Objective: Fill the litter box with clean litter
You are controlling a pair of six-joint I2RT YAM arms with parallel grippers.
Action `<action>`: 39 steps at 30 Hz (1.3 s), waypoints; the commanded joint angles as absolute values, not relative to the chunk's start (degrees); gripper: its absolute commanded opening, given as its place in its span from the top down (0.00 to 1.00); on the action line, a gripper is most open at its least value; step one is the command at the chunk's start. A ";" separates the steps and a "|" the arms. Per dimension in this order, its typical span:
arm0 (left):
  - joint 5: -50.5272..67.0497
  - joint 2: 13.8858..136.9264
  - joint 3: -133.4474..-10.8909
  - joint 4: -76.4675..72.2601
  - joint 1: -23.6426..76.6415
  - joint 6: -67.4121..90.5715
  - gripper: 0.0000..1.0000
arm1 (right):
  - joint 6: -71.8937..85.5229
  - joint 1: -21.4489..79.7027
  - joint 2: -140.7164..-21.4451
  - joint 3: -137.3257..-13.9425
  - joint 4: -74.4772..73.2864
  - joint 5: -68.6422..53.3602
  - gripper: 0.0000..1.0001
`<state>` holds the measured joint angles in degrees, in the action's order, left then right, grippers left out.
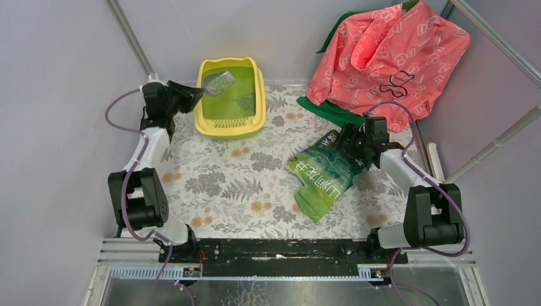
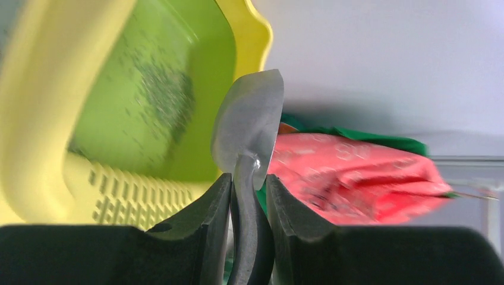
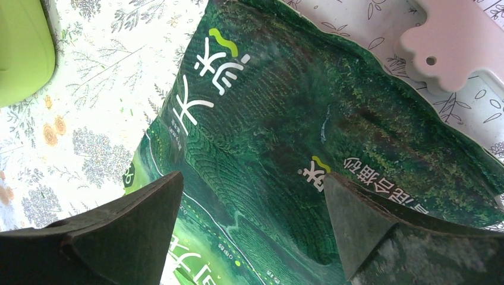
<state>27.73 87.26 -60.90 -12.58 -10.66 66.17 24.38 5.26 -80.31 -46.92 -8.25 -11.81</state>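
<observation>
Right now you have the left gripper (image 1: 193, 95) at the left rim of the rectangular yellow plastic litter box (image 1: 201, 121), its fingers clamped on the dark handle of a grey metal scoop (image 1: 220, 83). The scoop's blade hangs over the far-left part of the box's green inside, and from above it looks grainy, as if it carries granules, though the left wrist view shows only its smooth grey face. The box itself stands on the flower-printed counter (image 1: 242, 185), with its slotted lip at the end nearest the arms' bases. The clean litter (image 1: 241, 101), loose green-grey granules, lies in a thin scatter on the floor of the box, thickest toward the right side, and bare green plastic shows around it. To the right of the box and nearer the bases lies the glossy green bag with white lettering (image 1: 322, 175), crumpled and flat on the counter, well apart from the box. Your right gripper (image 1: 348, 143) is at that bag's end farthest from the bases, with its fingers spread wide apart over the printed face and nothing between them; you cannot tell from these views whether the tips touch the bag. Right of the box, farther back than the bag, sits a heap of pink patterned cloth (image 1: 383, 57) with green fabric showing at its edges. In the right wrist view a pale pink plastic piece with a small hole (image 3: 451, 41) lies just past the bag's edge.
</observation>
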 commanded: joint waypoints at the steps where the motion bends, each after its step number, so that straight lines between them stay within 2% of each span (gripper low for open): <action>1: 11.91 90.19 -74.04 5.39 -6.26 46.68 1.00 | 23.83 5.54 -78.71 -46.35 -10.36 -13.50 0.04; 7: -4.95 98.06 -88.38 16.58 3.49 31.28 1.00 | 24.25 5.51 -78.34 -45.71 -9.86 -13.91 0.04; 13: -33.10 107.71 -101.79 27.81 15.38 16.54 1.00 | 23.77 5.38 -77.56 -45.81 -10.62 -13.52 0.03; 16: -45.22 109.23 -103.30 27.87 19.09 10.67 1.00 | 23.65 5.30 -77.42 -45.61 -10.49 -13.62 0.03; 20: -52.62 109.20 -103.22 25.97 21.43 4.86 1.00 | 23.69 5.27 -77.52 -45.49 -10.45 -13.94 0.03; 24: -58.77 104.83 -97.40 15.38 26.86 -5.23 1.00 | 24.05 5.27 -77.33 -45.53 -10.25 -13.95 0.03; 26: -56.10 101.18 -96.02 15.85 28.89 -4.26 1.00 | 24.18 5.27 -77.12 -45.80 -10.48 -14.03 0.03; 29: -43.33 95.19 -100.50 29.68 29.19 8.45 1.00 | 24.16 5.27 -76.33 -46.78 -11.30 -13.27 0.03; 31: -33.80 89.78 -99.28 35.51 29.18 16.12 1.00 | 23.96 5.19 -75.78 -48.01 -12.47 -12.44 0.03; 34: -15.80 78.99 -89.28 36.45 28.12 23.88 1.00 | 23.69 4.98 -75.13 -50.04 -14.02 -11.07 0.02; 39: 9.84 60.30 -65.03 29.75 24.72 35.25 1.00 | 24.05 2.70 -74.88 -52.92 -15.32 -9.50 0.01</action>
